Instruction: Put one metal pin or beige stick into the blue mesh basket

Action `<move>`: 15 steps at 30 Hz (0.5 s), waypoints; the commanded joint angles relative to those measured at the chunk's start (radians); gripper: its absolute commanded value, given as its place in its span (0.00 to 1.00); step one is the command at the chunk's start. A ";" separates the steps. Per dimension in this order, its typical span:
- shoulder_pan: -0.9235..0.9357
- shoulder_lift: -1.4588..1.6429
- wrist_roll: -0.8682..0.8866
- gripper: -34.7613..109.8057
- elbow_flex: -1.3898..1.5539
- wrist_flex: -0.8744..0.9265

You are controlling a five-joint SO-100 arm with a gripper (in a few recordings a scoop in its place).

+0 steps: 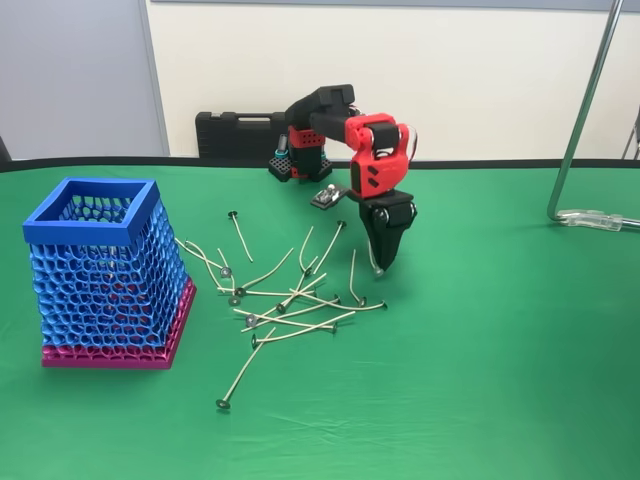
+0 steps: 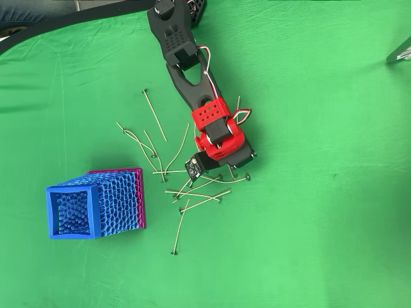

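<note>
With the gripper (image 1: 378,268) at mid-frame, fingers seemingly together on a stick, keep them shut and lift it clear of the tangle, before the basket (image 1: 105,270) at left.

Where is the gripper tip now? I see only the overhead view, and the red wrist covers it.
Observer: In the fixed view the gripper points straight down, with its tip low over the green cloth, at the right end of the scattered sticks.
Operator: Does it hold a stick?
Observer: I cannot tell. The fingers taper to one point with something pale at the tip. The nearest stick lies on the cloth just left of the tip.
Operator: How high must I lift for the basket?
Observer: Probably quite high. The blue mesh basket stands upright at the far left, with its rim well above the lying sticks.
</note>
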 commanded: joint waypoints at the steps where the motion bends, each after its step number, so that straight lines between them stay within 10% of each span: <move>1: -0.006 0.114 -0.012 0.24 0.000 0.017; 15: 0.081 0.499 -0.032 0.24 0.038 0.146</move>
